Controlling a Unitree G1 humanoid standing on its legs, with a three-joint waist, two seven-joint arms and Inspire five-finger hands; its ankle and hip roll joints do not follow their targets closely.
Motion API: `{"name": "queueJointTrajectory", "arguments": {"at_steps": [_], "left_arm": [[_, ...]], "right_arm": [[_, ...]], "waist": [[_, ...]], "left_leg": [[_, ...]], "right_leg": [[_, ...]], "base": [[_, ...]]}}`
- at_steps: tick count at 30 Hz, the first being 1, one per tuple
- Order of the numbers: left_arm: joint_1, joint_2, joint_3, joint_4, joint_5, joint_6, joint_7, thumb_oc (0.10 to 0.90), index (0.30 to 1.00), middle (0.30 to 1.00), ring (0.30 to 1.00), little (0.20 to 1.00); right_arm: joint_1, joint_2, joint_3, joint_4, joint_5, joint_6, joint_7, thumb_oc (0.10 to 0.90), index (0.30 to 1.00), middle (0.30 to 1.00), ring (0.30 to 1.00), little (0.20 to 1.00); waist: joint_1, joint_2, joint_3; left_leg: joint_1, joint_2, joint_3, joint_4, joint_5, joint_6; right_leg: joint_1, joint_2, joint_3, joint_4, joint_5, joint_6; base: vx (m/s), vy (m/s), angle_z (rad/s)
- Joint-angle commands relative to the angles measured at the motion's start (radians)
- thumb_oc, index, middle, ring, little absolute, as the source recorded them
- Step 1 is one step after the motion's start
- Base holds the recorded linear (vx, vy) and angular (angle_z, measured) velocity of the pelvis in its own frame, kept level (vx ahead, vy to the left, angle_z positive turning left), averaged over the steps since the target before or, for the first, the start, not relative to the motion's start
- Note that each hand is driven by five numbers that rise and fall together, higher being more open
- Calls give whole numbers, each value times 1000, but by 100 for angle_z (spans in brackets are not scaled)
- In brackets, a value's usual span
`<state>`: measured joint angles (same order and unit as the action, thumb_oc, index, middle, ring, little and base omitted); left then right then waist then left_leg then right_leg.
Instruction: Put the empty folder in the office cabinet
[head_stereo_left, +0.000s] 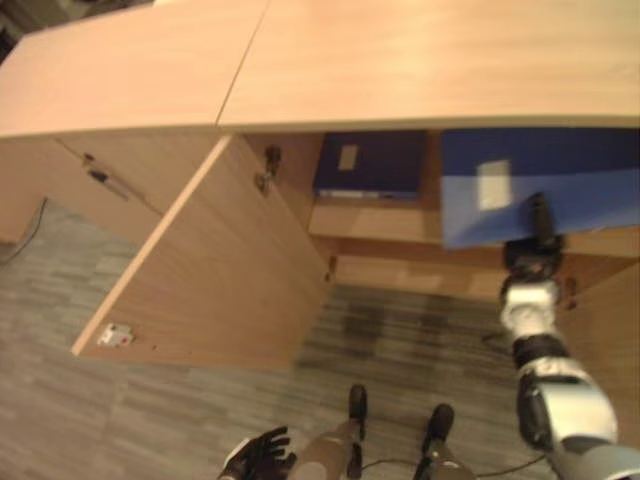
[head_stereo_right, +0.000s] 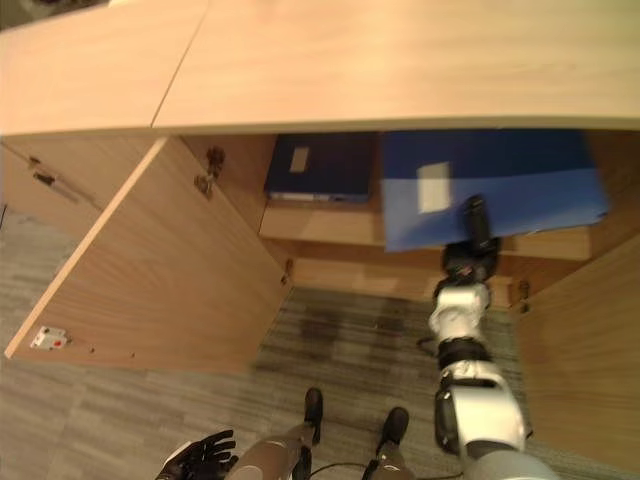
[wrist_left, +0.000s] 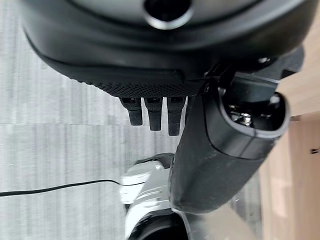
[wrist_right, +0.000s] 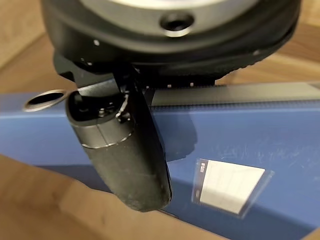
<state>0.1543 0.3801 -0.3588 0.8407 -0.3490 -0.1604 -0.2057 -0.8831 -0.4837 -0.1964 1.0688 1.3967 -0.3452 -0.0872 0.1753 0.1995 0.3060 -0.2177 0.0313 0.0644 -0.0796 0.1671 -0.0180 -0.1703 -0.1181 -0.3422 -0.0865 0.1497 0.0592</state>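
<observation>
My right hand (head_stereo_right: 470, 235) is pinched on the near edge of the blue folder (head_stereo_right: 500, 190), thumb on top as my wrist view shows it. The folder lies flat, partly inside the office cabinet (head_stereo_left: 380, 220) on its upper shelf, right of centre in the frame, its near edge overhanging the shelf.

I judge it light, being empty, and stiff like board, with smooth covers that could slide in a pinch. The edge I hold suits pushing it in; it is the spine with its finger ring (wrist_right: 42, 100).

A darker folder (head_stereo_left: 370, 162) lies on the same shelf just to the left, beside mine. The open cabinet door (head_stereo_left: 215, 270) swings out at centre left, well clear. My left hand (head_stereo_left: 262, 455) hangs at the bottom edge, fingers relaxed and empty.
</observation>
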Motion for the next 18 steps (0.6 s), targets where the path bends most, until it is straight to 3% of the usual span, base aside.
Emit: {"name": "queueJointTrajectory", "arguments": {"at_steps": [1, 9, 13, 18], "left_arm": [[-51, 92, -47, -29, -28, -46, -9, 800, 900, 900, 900, 900], [-102, 142, -114, -61, -36, -55, -7, 800, 900, 900, 900, 900], [-110, 140, -117, -59, -48, -54, -3, 800, 900, 900, 900, 900], [-129, 147, -130, -52, -48, -58, 20, 800, 900, 900, 900, 900]], "right_arm": [[-134, -109, 49, -40, 28, -41, 32, 400, 300, 300, 300, 300], [-312, -303, 93, 150, 74, -11, -27, 400, 300, 300, 300, 300], [-333, -330, 105, 172, 72, -4, -40, 400, 300, 300, 300, 300], [-382, -356, 141, 216, 41, 6, -80, 400, 300, 300, 300, 300]], "waist": [[18, -27, -4], [49, 32, 14], [52, 40, 11], [49, 51, 28]], "left_leg": [[-23, -15, -53, 60, -96, -60], [-175, -33, -70, 154, -112, -57], [-204, -42, -72, 170, -120, -56], [-292, -62, -73, 276, -188, -59]], "right_leg": [[-32, -18, 18, 205, -256, 50], [-226, -65, 44, 391, -321, 33], [-271, -74, 54, 431, -336, 29], [-391, -90, 115, 573, -408, 25]], "base": [[-12, -3, 4], [-5, 9, 6], [9, 3, 5], [77, -30, 13]]}}
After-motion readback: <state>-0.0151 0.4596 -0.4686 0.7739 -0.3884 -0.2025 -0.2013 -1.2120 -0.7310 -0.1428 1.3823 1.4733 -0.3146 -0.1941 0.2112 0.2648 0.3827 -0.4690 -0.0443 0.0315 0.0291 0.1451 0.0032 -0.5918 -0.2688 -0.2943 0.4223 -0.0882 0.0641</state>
